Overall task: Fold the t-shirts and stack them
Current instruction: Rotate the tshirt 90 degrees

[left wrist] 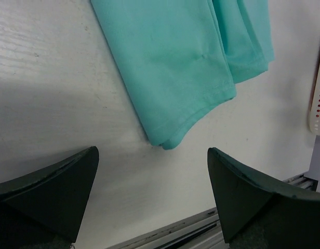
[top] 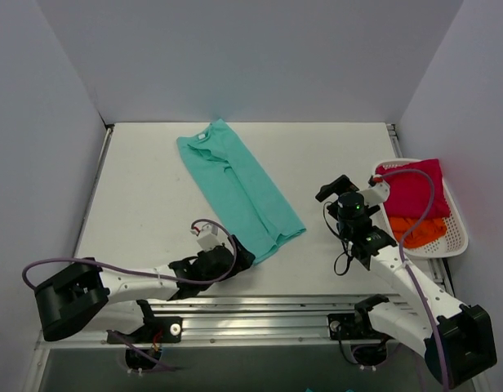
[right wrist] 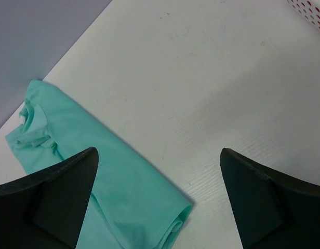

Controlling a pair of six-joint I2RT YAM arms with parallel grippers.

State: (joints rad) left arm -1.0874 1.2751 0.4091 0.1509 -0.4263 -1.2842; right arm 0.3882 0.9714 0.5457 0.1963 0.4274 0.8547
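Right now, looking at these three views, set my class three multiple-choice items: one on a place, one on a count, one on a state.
1. The magenta-red cloth t-shirt lies:
A) in the white slotted plastic basket
B) under the teal cloth t-shirt
C) in the right pincer

2. T-shirts in view:
A) one
B) two
C) three

3. The left pincer is:
A) shut on the teal t-shirt
B) open and empty
C) shut on the basket

Key:
1 A: it lies inside the basket with the orange cloth t-shirt.
2 C: teal, magenta-red and orange.
3 B: its fingers stand wide apart, with the teal hem clear of them.
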